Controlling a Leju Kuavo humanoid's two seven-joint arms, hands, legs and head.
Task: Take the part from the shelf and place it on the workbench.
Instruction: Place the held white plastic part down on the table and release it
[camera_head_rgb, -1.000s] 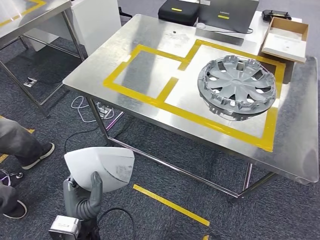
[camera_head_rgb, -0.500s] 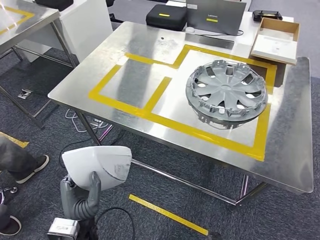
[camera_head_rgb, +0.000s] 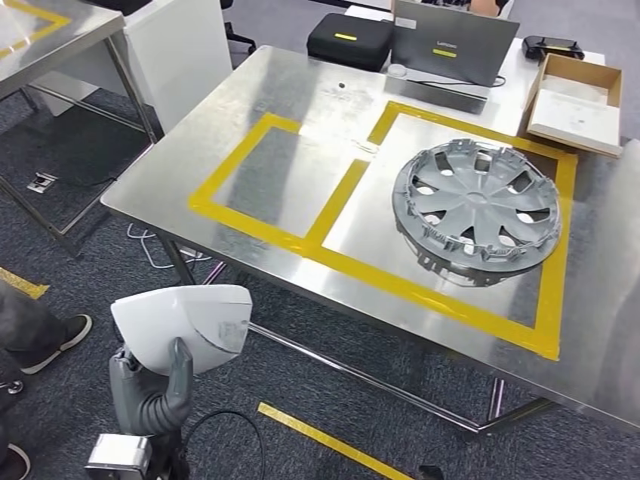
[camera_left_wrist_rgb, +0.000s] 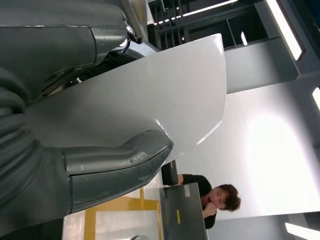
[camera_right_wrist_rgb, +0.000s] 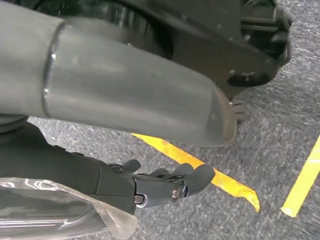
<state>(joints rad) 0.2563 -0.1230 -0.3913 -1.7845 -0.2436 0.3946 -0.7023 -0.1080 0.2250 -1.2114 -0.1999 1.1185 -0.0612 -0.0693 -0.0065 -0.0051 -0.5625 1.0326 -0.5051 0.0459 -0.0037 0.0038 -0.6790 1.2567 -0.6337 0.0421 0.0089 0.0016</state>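
The part is a white curved shell (camera_head_rgb: 181, 325), held low in front of me by my left hand (camera_head_rgb: 151, 395), below the workbench's near-left corner. In the left wrist view the thick thumb (camera_left_wrist_rgb: 117, 165) presses on the white shell (camera_left_wrist_rgb: 151, 100) and the fingers wrap behind it. The steel workbench (camera_head_rgb: 249, 110) stands ahead, marked with yellow tape into a left rectangle (camera_head_rgb: 283, 180) of bare metal and a right one. My right hand (camera_right_wrist_rgb: 151, 187) hangs over the carpet with its fingers stretched out and nothing in it.
A grey hubcap (camera_head_rgb: 477, 208) lies in the right taped rectangle. A laptop (camera_head_rgb: 451, 45), a black case (camera_head_rgb: 349, 40) and a cardboard box (camera_head_rgb: 577, 100) line the far edge. A person's shoe (camera_head_rgb: 49, 335) is at the left. Cables (camera_head_rgb: 151, 250) lie under the bench.
The whole picture has shifted, so the camera has moved; the workbench now sits a little nearer and more square. My left hand still holds the white shell the same way.
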